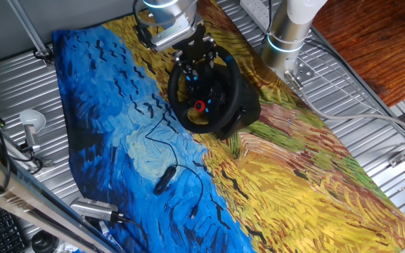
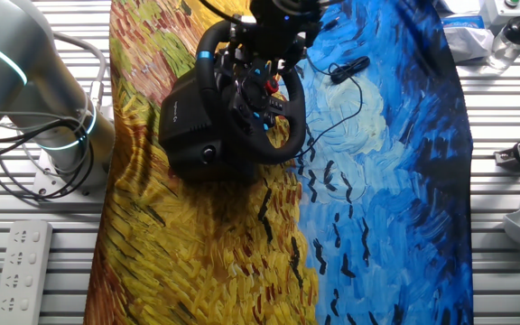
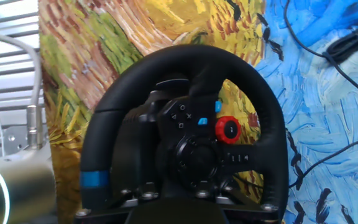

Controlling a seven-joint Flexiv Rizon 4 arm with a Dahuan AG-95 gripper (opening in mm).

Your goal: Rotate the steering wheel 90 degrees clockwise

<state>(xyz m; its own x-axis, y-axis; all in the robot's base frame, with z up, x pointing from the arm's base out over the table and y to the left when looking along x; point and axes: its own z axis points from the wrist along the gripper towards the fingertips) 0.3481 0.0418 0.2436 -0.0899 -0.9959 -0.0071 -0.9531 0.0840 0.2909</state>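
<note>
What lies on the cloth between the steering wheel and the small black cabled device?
Only its thin black cable crosses the blue cloth between the steering wheel and the device. This shows in both fixed views.

I see matt black steering wheel rim, glossy red knob; printed cloth looks soft, wrinkled; ribbed bare-metal table; polished metal arm.

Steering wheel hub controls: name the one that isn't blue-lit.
The round red knob on the black steering wheel hub; the neighbouring small buttons glow blue.
</note>
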